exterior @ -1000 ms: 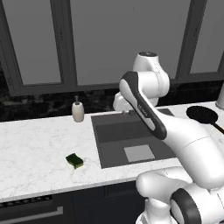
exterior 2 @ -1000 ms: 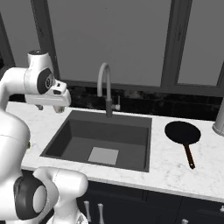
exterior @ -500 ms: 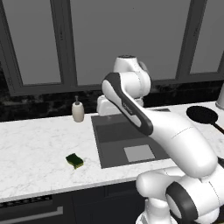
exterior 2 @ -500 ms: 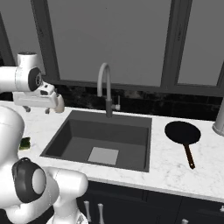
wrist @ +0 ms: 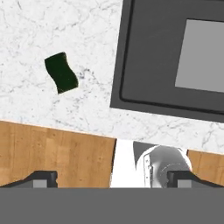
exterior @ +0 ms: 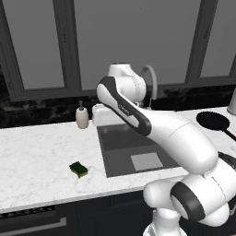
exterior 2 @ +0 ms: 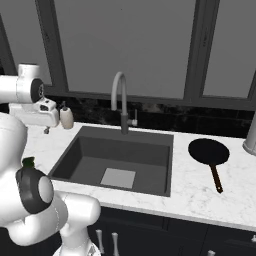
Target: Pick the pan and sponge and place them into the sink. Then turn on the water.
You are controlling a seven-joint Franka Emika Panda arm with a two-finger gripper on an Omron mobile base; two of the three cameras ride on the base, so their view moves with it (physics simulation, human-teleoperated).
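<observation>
Bare counter (exterior: 37, 152) around the sponge (exterior: 79, 169); soap dispenser (exterior: 82, 116) well behind.

Green sponge (exterior: 79, 169) left of sink (exterior: 120, 134) (dry); black pan (exterior 2: 208, 151) right.

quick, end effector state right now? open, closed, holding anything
End effector: open, its fingertips spread wide apart and holding nothing; the sponge lies on the counter, apart from it.

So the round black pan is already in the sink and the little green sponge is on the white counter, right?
Not quite. The round black pan sits on the white marble counter right of the dark grey sink, as the right base view shows. The little green sponge is on the counter.
</observation>
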